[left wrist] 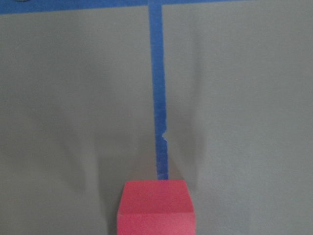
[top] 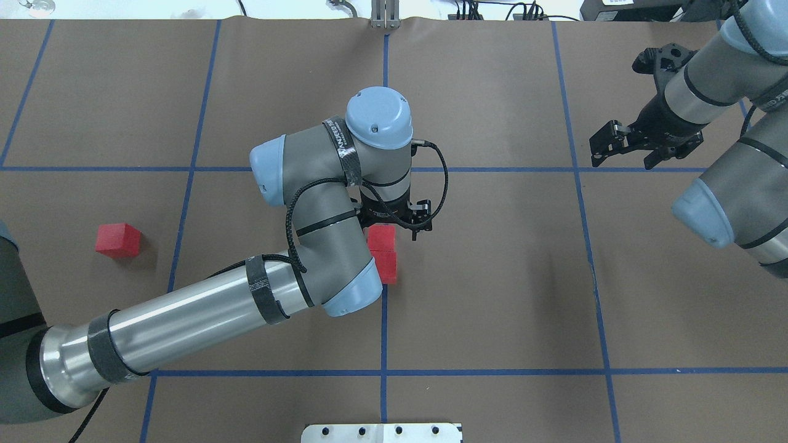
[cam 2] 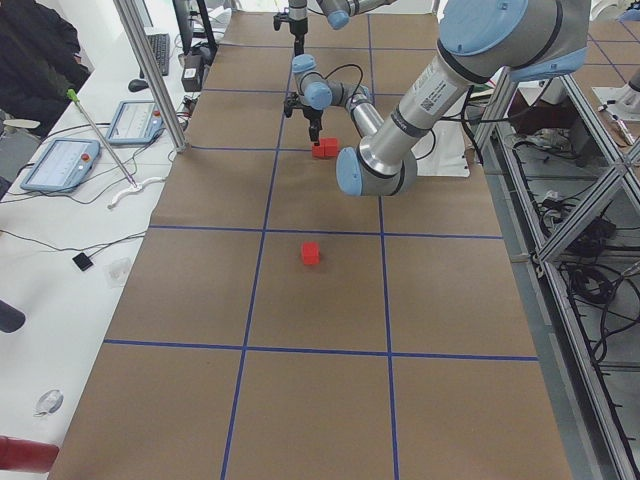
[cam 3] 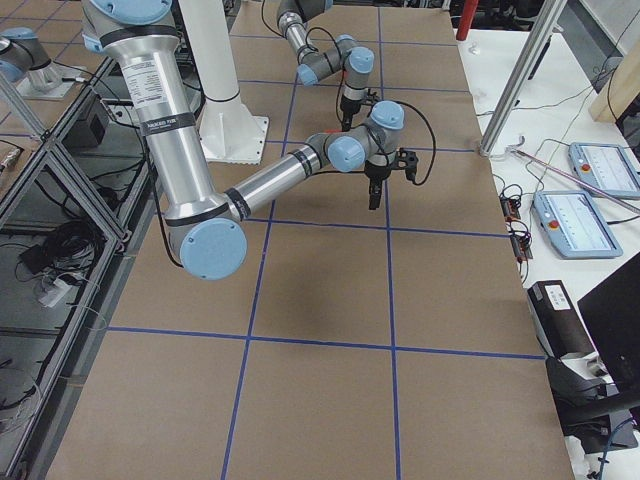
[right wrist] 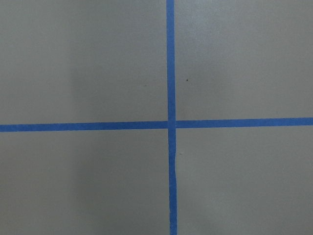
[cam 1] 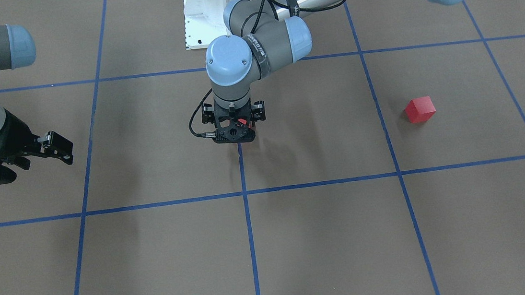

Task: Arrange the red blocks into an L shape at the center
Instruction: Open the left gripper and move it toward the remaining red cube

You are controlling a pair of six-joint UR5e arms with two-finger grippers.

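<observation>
Two red blocks lie touching in a row on the middle blue tape line (top: 383, 320) at the center: a far one (top: 381, 235) and a near one (top: 388, 269). My left gripper (top: 397, 224) points straight down, low at the far block. Its body hides the fingertips, so I cannot tell whether it holds that block. The left wrist view shows one red block (left wrist: 156, 208) on the tape at the bottom edge. The third red block (top: 118, 240) sits alone, one grid square to the left; it also shows in the front view (cam 1: 420, 109). My right gripper (top: 600, 147) is open and empty at the far right.
The robot's white base plate (top: 381, 432) sits at the near edge. The left forearm (top: 184, 320) stretches across the near left squares. A metal post (cam 2: 150, 70) and tablets (cam 2: 60, 165) stand beside the table's far edge.
</observation>
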